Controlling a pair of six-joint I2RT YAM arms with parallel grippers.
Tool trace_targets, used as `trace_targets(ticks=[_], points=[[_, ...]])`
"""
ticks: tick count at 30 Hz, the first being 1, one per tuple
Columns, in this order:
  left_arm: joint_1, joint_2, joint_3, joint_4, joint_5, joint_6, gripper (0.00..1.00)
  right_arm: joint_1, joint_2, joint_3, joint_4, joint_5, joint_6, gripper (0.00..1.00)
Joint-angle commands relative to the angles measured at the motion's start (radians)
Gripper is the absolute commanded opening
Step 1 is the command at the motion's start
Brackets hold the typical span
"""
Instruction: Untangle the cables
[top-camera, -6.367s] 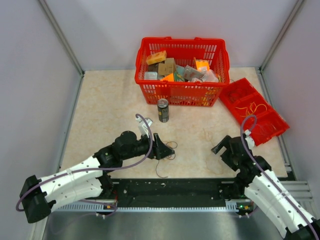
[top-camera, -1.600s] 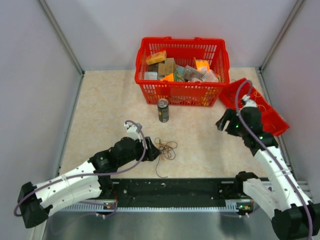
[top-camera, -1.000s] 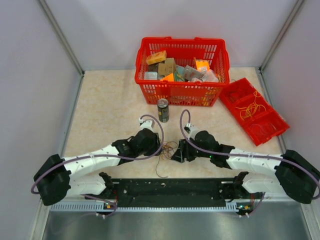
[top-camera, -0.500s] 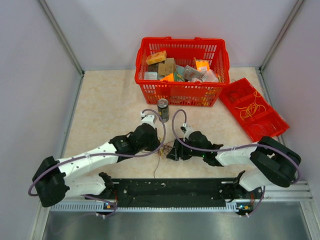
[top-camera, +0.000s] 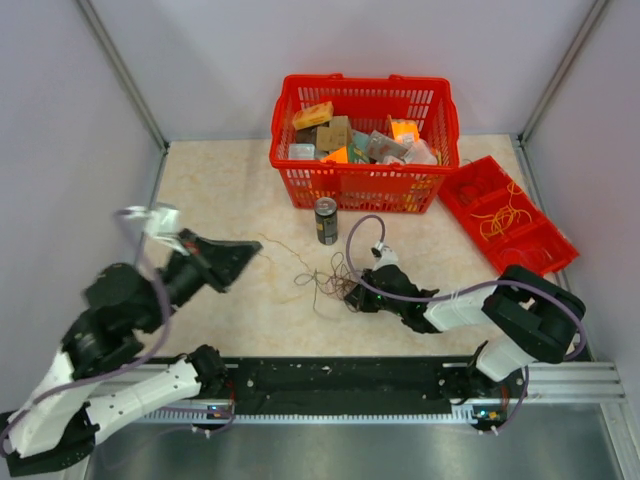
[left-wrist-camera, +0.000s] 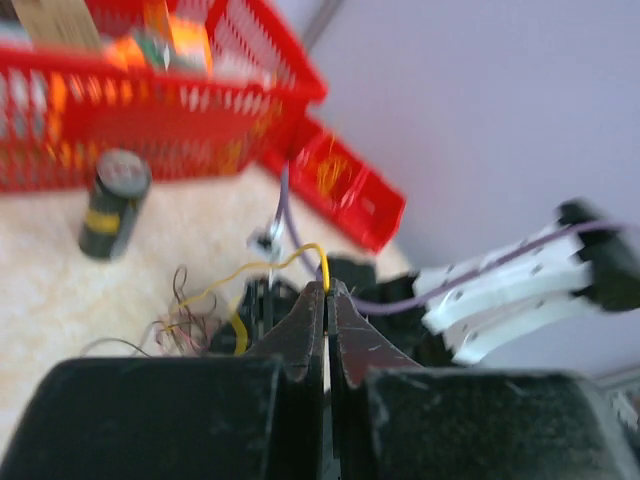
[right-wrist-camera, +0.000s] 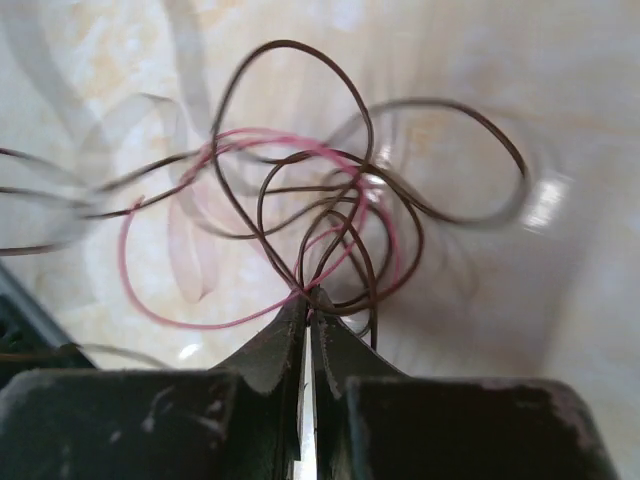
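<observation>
Both arms are built alike: the left arm (top-camera: 130, 388) and the right arm (top-camera: 458, 308) wear smooth white shells, dotted with rows of small holes, linked by bulky black joints (top-camera: 530, 312). A thin purple-grey hose (top-camera: 348, 250) loops loosely off each. The left pincer (top-camera: 255, 250) and right pincer (top-camera: 352, 298) are black. Up close the fingers (right-wrist-camera: 265, 355) look matte and lightly scuffed, blocky at the root and tapering to narrow tips.

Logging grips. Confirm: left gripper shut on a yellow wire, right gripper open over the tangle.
Not open: the right wrist view shows the right gripper shut on the tangle's dark wires. The left gripper is shut on a yellow wire, as stated.
</observation>
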Motion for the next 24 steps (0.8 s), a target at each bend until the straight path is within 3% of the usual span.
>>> trace_targets(ticks=[1,4,10,12,16,20,24], points=[[0.003,-0.010,0.280,-0.095,-0.205,0.122,0.00,0.007,-0.011,-0.035,-0.091,0.187,0.050,0.00],[0.003,0.033,0.403,-0.154,-0.294,0.160,0.00,0.007,-0.003,-0.024,-0.097,0.195,0.054,0.00],[0.003,0.093,0.473,-0.175,-0.317,0.171,0.00,0.007,0.006,-0.011,-0.094,0.170,0.026,0.03],[0.003,0.079,0.469,-0.188,-0.363,0.148,0.00,0.007,-0.001,-0.017,-0.059,0.129,-0.006,0.12],[0.003,0.059,0.376,-0.136,-0.279,0.114,0.00,0.017,-0.029,-0.009,-0.048,0.058,-0.074,0.47],[0.003,0.059,0.267,-0.117,-0.244,0.050,0.00,0.044,-0.121,0.084,-0.281,0.020,-0.186,0.60],[0.003,0.070,0.155,-0.114,-0.199,0.015,0.00,0.070,-0.323,0.082,-0.437,0.014,-0.236,0.73]])
